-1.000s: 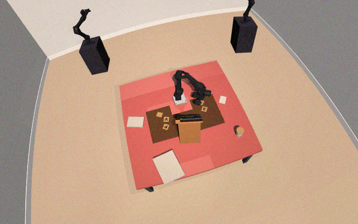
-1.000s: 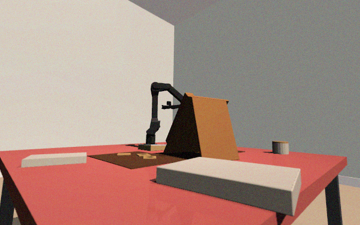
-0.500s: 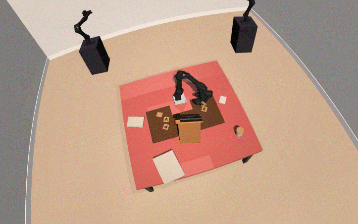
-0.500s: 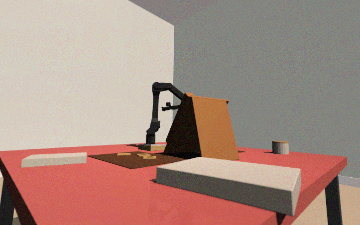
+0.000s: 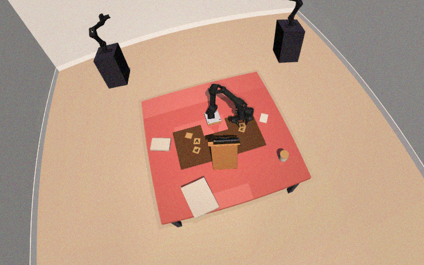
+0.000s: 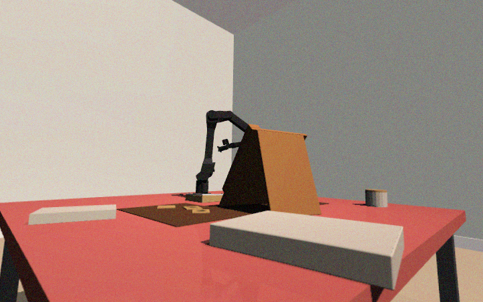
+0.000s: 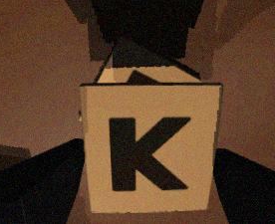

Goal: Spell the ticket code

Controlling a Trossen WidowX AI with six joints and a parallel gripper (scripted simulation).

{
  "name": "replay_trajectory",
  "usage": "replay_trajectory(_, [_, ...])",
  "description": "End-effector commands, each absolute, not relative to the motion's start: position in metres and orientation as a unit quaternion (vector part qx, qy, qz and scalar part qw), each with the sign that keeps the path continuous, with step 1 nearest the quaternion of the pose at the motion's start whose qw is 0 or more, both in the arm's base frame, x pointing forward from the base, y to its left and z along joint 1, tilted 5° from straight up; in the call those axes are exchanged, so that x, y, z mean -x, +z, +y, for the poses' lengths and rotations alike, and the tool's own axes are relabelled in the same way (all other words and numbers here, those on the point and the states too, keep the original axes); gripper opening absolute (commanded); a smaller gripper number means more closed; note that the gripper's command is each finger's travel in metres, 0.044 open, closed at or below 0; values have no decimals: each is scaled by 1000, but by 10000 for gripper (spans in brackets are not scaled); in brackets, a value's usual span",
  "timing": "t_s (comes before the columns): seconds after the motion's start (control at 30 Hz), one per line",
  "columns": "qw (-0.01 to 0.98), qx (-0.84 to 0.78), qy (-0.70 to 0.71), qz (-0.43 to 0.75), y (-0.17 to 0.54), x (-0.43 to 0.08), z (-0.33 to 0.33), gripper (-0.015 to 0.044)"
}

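Note:
My gripper [image 5: 241,122] [image 7: 150,154] is shut on the K tile [image 7: 159,101], held face toward the wrist camera with its letter upright there. The gripper is over the right part of the dark mat. Another tile [image 5: 241,129] [image 7: 174,75] lies beyond it, its letter mostly covered in the wrist view. On the left part of the mat lie a tile with no readable letter [image 5: 188,135] [image 6: 166,206] and two lettered tiles, one [image 5: 196,141] behind the other [image 5: 196,150]. The board [image 5: 225,157] [image 6: 288,172] shows its back; its rail's contents are unreadable. No ticket print is legible.
The brown mat [image 5: 187,161] [image 6: 176,221] runs under the board on the red counter [image 5: 263,170]. A small white card [image 5: 263,118] lies right of the gripper. A round can [image 5: 283,155] [image 6: 376,198] stands at right. White slabs [image 5: 160,143] [image 5: 199,197] lie left and in front.

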State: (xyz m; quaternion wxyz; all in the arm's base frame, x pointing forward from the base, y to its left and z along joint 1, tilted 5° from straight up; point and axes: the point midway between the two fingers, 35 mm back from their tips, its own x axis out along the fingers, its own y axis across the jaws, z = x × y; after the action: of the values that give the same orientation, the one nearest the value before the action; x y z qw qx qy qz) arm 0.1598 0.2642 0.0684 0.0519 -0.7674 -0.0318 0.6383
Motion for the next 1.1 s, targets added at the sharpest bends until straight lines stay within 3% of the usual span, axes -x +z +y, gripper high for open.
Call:
replay_trajectory(0.0, [106, 773, 626, 11, 72, -170, 269, 0])
replay_trajectory(1.07, [522, 664, 458, 277, 101, -237, 286, 0])
